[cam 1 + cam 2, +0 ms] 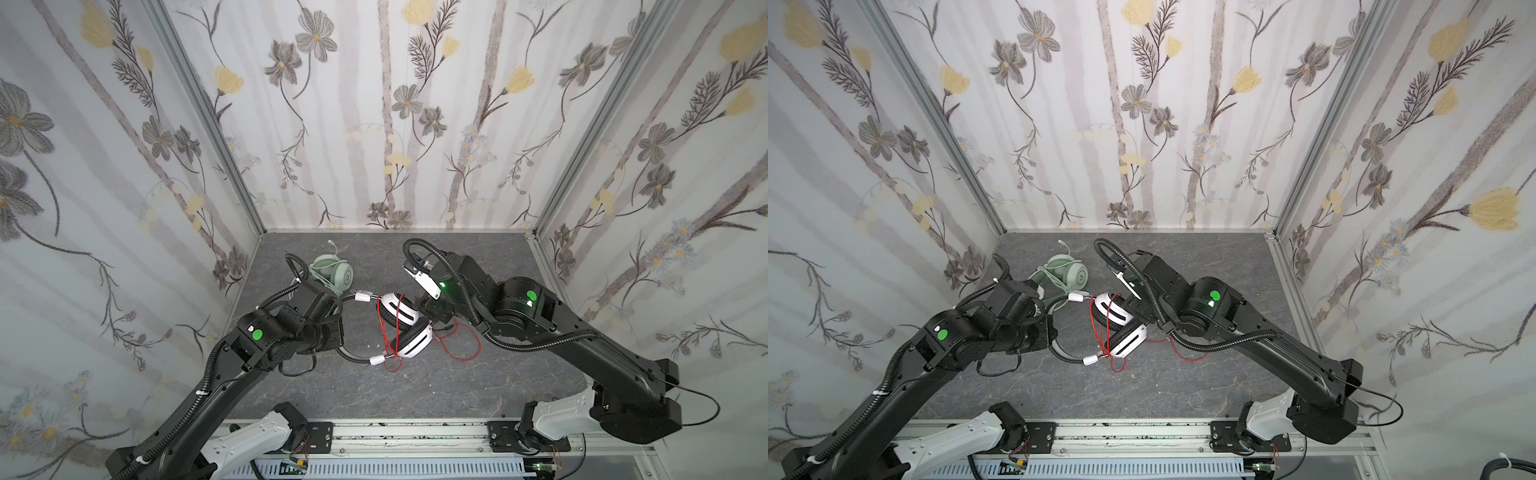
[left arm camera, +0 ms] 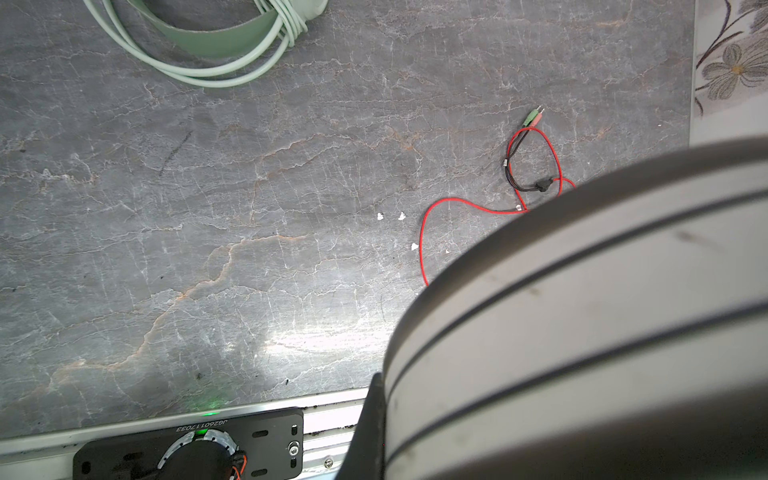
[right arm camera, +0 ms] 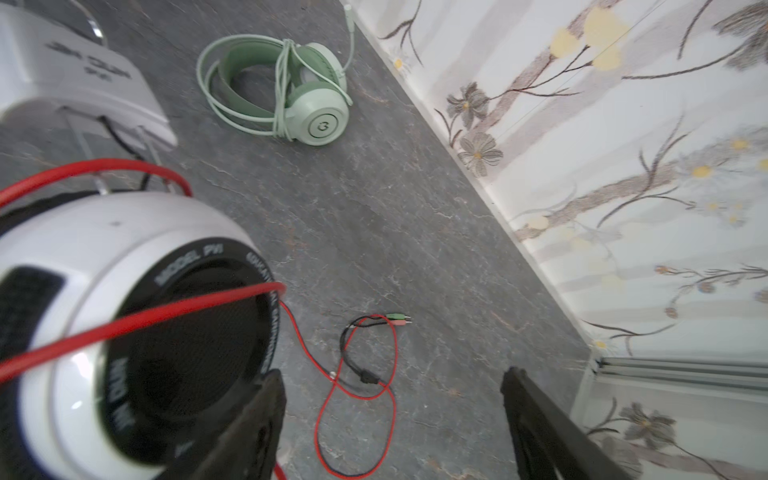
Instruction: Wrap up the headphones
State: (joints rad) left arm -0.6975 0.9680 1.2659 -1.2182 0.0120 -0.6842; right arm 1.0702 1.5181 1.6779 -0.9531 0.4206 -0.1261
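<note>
Now the right end effector (image 3: 392, 376) hangs released and empty beside the white-and-black headset (image 1: 401, 309), mid-tabletop (image 1: 415, 390), whose headband (image 2: 582, 311) the left end effector (image 1: 332, 309) looks clenched on. Best pinch the loose red cable (image 3: 357, 399) close to the earcup (image 3: 124, 332), keep light tension, and lay each turn beside the last, plugs (image 3: 397, 319) trailing free.

White headset (image 3: 83, 249) blurred, cropped (right wrist view); mint headset (image 2: 216, 41) cropped.
</note>
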